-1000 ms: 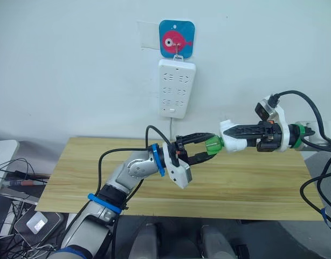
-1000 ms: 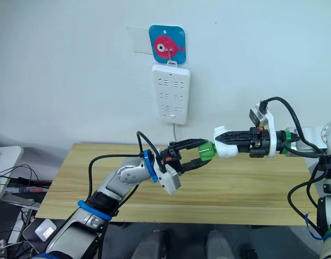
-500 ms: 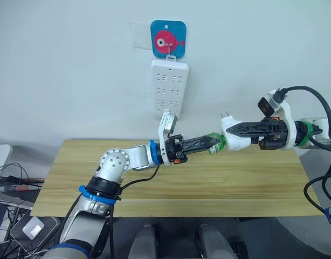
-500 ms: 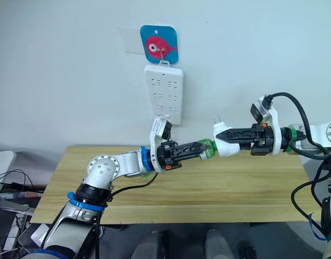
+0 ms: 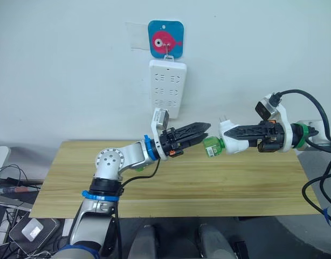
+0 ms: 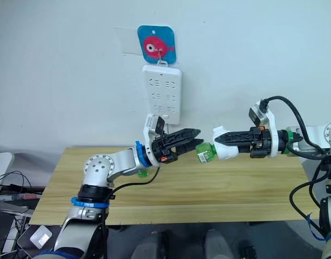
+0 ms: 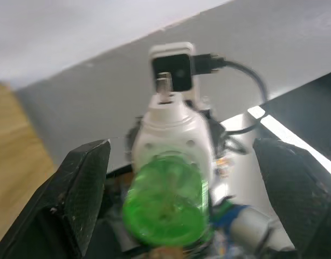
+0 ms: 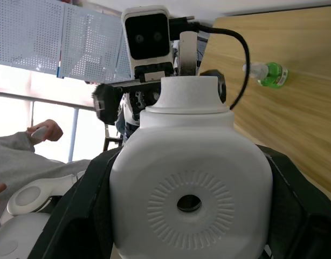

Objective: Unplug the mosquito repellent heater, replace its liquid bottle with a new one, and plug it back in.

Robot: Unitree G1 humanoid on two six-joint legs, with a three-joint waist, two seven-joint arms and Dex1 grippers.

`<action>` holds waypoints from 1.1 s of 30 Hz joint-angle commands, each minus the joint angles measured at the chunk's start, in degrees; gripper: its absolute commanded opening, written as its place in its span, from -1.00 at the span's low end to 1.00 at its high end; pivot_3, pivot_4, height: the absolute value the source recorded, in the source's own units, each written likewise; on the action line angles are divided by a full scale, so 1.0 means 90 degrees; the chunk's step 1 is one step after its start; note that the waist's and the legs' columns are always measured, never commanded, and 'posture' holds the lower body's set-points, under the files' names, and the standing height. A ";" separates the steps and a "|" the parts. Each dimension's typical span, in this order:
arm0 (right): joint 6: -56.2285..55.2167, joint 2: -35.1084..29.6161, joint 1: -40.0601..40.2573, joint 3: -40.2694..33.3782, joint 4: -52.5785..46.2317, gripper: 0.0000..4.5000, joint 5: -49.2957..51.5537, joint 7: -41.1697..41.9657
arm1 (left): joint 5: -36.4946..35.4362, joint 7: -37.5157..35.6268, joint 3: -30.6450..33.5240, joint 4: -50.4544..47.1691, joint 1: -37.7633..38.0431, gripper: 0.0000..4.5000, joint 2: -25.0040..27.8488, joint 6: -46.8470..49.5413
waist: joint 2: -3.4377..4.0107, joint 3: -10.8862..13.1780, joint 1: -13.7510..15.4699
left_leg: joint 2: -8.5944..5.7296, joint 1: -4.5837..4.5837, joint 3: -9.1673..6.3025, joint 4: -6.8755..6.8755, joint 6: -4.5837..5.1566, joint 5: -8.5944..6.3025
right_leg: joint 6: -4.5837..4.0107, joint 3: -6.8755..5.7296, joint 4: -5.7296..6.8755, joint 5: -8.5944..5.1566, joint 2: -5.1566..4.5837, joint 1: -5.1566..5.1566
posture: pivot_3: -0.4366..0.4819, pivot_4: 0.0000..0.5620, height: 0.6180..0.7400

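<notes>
Left gripper (image 5: pixel 200 130): jaws spread and empty, pointing at the green bottle (image 5: pixel 212 147) from just beside it, not touching. Half a second ago the jaws were pressed on the bottle; a second ago they were wide around it.

Right gripper (image 5: pixel 226 134): jaws pinching the heater (image 5: pixel 233 138) by its sides, held in the air above the bench's (image 5: pixel 171 178) far right part, prongs up, bottle end toward the left gripper.

Change: the left jaws have let go and drawn back a little; the bottle stays in the heater's neck, tilted slightly down.

Meaning: judging from this, one twist is finished and the left gripper is resetting for another grip. The bottle looks only partly unscrewed, so the swap is not yet made. The heater is already out of the strip (image 5: pixel 167 88).

Second bottle (image 8: pixel 266 73): stands upright on the bench, seen in the right wrist view, a glimpse of green behind the left arm near the far edge. I cannot tell whether it is the new one.

Count, heaters: one.

Count, bottles: two, one in the heater, one on the bench.

Count, strips: one, hanging on the wall under a fish hook (image 5: pixel 166 39), sockets free.

Person: a hand (image 8: pixel 42 131) and grey sleeve at the right wrist view's side, away from the work.
</notes>
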 commanded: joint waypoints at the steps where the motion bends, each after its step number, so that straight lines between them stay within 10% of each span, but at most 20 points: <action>1: 0.0008 -0.0143 -0.0090 -0.0387 0.0199 0.33 0.0050 0.0001 | 0.1298 -0.1270 -0.0325 -0.1271 0.0166 0.99 0.0588 -0.0778 | 0.0000 0.0000 0.0008 | 0.0001 0.0002 0.0004 -0.0006 0.0000 0.0000 | -0.0001 0.0006 -0.0003 0.0000 0.0001 0.0001 | -0.29 -0.38 1.00; 7: 0.0050 -0.0030 -0.0175 -0.0571 0.0452 0.33 -0.0203 -0.0060 | 0.5650 -0.2841 -0.1500 -0.2456 0.1101 0.99 0.1323 -0.5579 | 0.0001 0.0000 0.0058 | 0.0003 0.0006 0.0020 -0.0020 -0.0001 0.0000 | -0.0001 0.0017 -0.0020 0.0000 -0.0001 0.0000 | -0.27 -0.38 1.00; 14: 0.0056 0.0199 -0.0318 -0.0583 0.0487 0.33 -0.0147 -0.0156 | 0.9726 -0.1299 -0.1793 -0.0314 0.1135 0.99 0.0657 -1.1393 | 0.0000 0.0000 0.0153 | 0.0015 0.0025 0.0044 -0.0019 0.0001 -0.0002 | -0.0006 0.0042 -0.0010 0.0002 -0.0004 0.0004 | -0.24 -0.36 1.00; 33: -0.0043 0.0219 -0.0277 -0.0320 0.0262 0.33 0.0826 -0.0705 | 1.1985 0.1064 -0.1927 0.1067 0.0115 0.99 -0.0212 -1.2726 | 0.0001 0.0000 0.0198 | 0.0009 0.0013 0.0029 -0.0019 0.0003 -0.0002 | -0.0004 0.0025 -0.0004 0.0003 -0.0014 -0.0002 | -0.28 -0.39 1.00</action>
